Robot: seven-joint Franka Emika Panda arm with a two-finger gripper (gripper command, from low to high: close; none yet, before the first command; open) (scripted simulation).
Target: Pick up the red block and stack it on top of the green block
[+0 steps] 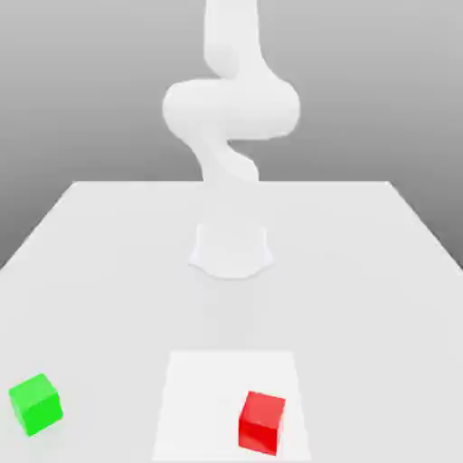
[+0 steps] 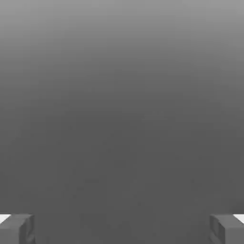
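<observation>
White table, grey backdrop. Gripper spread wide, empty; centre your jaws squarely over red block (green block sits well apart) before descending.

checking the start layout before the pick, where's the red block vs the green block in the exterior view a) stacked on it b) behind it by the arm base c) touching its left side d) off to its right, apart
d: the red block sits on the table apart from the green block, toward the exterior view's right.
</observation>
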